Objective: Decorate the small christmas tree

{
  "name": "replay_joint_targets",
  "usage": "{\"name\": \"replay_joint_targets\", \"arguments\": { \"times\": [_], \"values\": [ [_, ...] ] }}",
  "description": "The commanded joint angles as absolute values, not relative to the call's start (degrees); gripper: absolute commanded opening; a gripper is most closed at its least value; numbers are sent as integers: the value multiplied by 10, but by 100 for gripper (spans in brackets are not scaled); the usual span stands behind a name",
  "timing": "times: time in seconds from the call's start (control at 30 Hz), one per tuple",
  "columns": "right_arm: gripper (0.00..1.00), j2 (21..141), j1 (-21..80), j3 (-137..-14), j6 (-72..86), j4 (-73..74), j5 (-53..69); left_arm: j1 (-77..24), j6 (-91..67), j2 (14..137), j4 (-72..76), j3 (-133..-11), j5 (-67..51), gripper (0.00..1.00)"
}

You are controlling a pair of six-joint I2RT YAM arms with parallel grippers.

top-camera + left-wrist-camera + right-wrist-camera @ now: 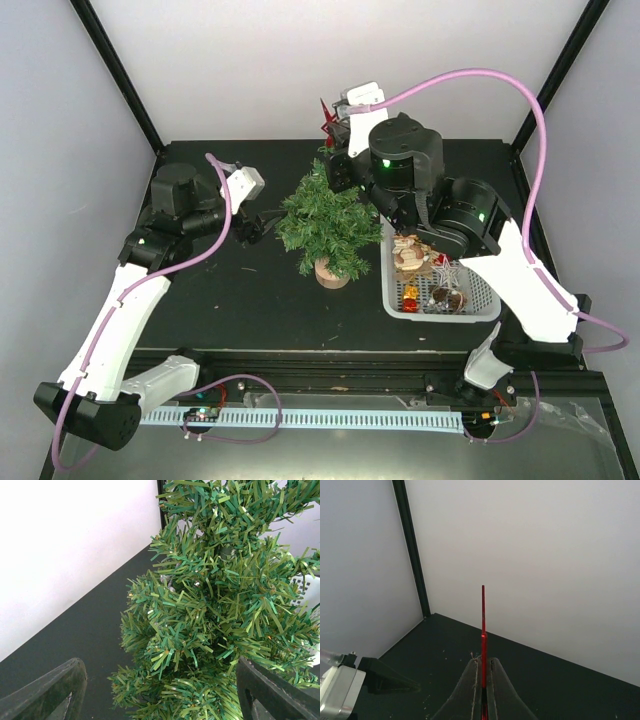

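The small christmas tree (328,222) stands mid-table on its round wooden stump (332,273). It fills the left wrist view (215,610). My left gripper (256,226) is open just left of the tree's lower branches. Its two fingers (47,695) stand wide apart, with branches between them but nothing gripped. My right gripper (337,133) is raised behind and above the treetop, shut on a thin flat red ornament (326,119). In the right wrist view the ornament (483,625) is seen edge-on, sticking up from the closed gripper (483,667).
A white basket (486,298) right of the tree holds several ornaments, among them wooden shapes (409,256) and red and gold pieces (410,294). My right arm arches over the basket. White walls with black corner posts (412,550) close in the table behind.
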State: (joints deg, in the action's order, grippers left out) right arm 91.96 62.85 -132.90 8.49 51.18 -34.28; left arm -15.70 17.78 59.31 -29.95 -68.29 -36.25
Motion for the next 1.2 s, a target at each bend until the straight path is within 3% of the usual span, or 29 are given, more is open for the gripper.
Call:
{"name": "replay_joint_targets", "arguments": {
  "times": [0.0, 1.03, 1.17],
  "values": [
    [1, 910, 626, -1314, 97, 519, -343, -153, 170, 585, -288, -683, -373, 82],
    [1, 951, 624, -1381, 96, 622, -331, -153, 173, 588, -285, -677, -378, 82],
    [10, 949, 624, -1381, 95, 619, -332, -153, 173, 588, -285, -675, -378, 83]
  ]
}}
